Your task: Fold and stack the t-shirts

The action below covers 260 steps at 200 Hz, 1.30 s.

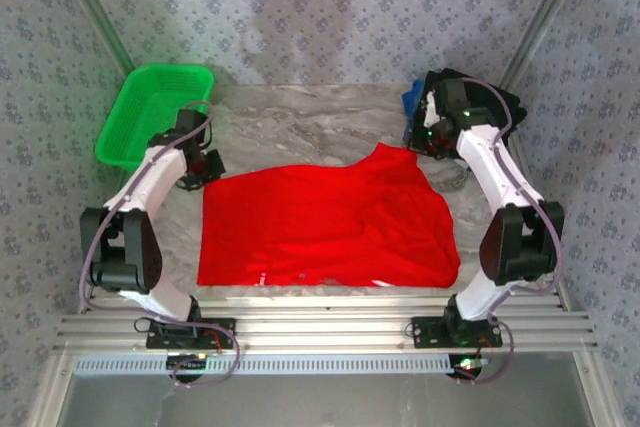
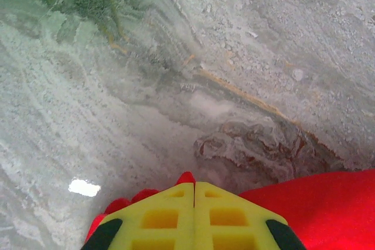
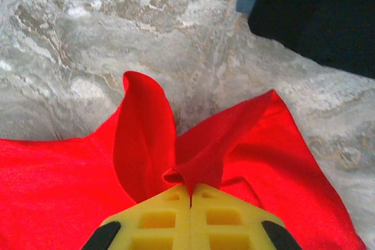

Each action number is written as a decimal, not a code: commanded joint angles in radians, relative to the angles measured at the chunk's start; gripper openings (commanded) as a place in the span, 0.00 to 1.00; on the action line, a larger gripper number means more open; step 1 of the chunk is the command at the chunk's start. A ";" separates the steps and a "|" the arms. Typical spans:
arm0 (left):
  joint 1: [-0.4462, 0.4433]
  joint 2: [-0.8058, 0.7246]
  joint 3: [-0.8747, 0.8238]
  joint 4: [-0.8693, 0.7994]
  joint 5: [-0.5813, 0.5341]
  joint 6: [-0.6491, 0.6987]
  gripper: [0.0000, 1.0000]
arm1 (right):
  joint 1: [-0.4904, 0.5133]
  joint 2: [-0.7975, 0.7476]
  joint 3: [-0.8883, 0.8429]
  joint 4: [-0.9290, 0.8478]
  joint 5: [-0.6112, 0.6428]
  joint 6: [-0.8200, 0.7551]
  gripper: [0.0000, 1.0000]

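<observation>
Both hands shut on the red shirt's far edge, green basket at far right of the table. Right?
Not quite: the basket is at the far left, beside the left arm, as the top view shows. The rest holds: the left hand and right hand are both shut on the red shirt's far edge.

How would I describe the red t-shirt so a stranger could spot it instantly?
Start at the marble table in the overhead view. The red t-shirt lies spread across its near middle, its far edge pinched by the left gripper and right gripper. Bright red sets it apart from the green basket and dark folded shirts.
</observation>
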 commanded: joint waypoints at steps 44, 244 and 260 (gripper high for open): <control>-0.009 -0.171 -0.114 -0.003 0.017 0.008 0.00 | -0.042 -0.212 -0.191 -0.044 -0.032 -0.018 0.00; -0.026 -0.449 -0.332 -0.175 -0.083 -0.122 0.00 | -0.131 -0.610 -0.526 -0.144 -0.017 0.149 0.00; -0.026 -0.430 -0.341 -0.192 -0.103 -0.138 0.00 | -0.153 -0.625 -0.555 -0.147 -0.016 0.161 0.00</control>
